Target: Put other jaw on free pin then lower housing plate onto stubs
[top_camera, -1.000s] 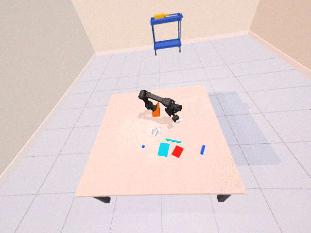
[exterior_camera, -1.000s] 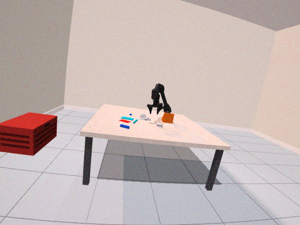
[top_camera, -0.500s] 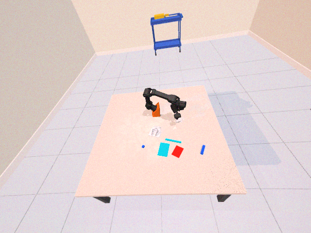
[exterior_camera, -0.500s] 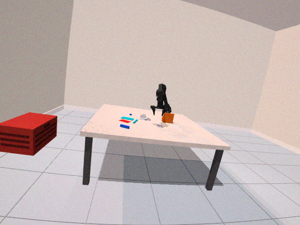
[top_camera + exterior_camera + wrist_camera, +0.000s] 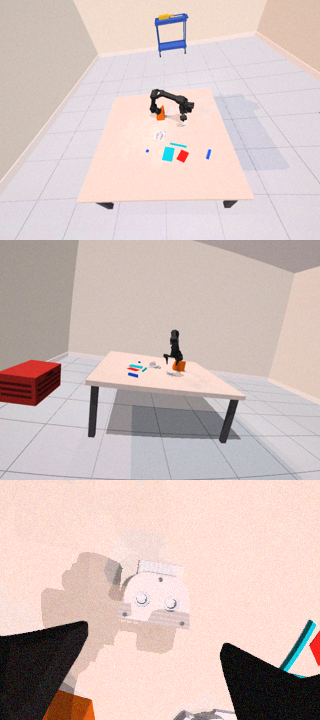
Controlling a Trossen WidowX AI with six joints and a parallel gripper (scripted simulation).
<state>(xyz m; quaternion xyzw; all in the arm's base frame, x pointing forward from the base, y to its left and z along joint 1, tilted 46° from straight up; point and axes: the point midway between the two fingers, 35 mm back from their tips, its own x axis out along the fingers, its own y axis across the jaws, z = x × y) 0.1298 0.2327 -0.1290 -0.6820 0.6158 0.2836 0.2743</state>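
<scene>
The white housing plate lies on the table, its rounded face with two round bosses showing in the wrist view. My gripper is wide open and empty, pointing down above the plate. The plate shows beyond the fingertips in the wrist view, partly in shadow. The white base with the grey-white jaws stands apart from the plate; only its edge shows at the bottom of the wrist view. The jaws are too small to tell whether their teeth mesh; pins and stubs cannot be made out.
An orange block stands near the arm's base. A cyan bar, a cyan sheet, a red sheet, a blue bar and a small blue cube lie on the table.
</scene>
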